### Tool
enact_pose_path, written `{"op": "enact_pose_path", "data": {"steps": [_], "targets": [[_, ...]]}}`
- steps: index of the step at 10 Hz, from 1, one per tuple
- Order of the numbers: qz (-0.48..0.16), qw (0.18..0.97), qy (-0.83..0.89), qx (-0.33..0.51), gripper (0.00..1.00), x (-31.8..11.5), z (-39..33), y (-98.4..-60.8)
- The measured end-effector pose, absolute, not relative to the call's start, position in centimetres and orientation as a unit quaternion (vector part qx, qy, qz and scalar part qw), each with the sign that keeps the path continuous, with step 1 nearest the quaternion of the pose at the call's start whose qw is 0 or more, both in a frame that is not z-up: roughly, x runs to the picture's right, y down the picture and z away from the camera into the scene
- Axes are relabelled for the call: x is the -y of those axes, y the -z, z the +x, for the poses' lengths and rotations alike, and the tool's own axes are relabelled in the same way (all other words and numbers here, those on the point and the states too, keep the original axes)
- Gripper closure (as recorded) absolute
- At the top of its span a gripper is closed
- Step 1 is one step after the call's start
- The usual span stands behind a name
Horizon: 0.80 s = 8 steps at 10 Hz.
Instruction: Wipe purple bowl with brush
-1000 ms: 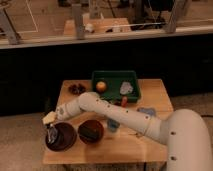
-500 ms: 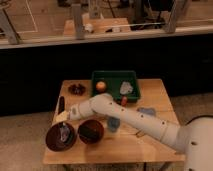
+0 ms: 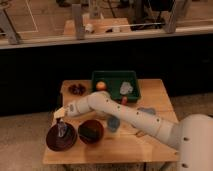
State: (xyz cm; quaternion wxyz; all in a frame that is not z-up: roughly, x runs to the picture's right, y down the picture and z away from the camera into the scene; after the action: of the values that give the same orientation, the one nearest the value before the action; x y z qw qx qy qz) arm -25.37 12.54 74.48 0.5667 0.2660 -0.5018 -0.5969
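The purple bowl (image 3: 54, 142) sits at the table's front left corner, wide, dark and glossy. My gripper (image 3: 60, 116) hangs just above the bowl's middle, at the end of the white arm that reaches in from the right. It is shut on the brush (image 3: 62, 129), a slim pale stick that points down from it, with its tip inside the bowl. I cannot tell whether the tip touches the bowl's bottom.
A smaller reddish-brown bowl (image 3: 91, 131) stands right beside the purple bowl. A small dark dish (image 3: 76, 89) is at the back left. A green tray (image 3: 116, 76) at the back holds an orange fruit (image 3: 101, 85) and a grey object (image 3: 125, 88). A bluish object (image 3: 113, 123) lies mid-table.
My gripper has moved right with the brush, from the bowl's left rim to above its middle. The bowls have not moved.
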Motion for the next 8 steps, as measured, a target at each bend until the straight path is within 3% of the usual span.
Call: {"op": "enact_pose_path", "data": {"steps": [8], "targets": [[0.290, 0.538, 0.589, 0.528, 1.00, -13.9, -30.4, -72.3]]}}
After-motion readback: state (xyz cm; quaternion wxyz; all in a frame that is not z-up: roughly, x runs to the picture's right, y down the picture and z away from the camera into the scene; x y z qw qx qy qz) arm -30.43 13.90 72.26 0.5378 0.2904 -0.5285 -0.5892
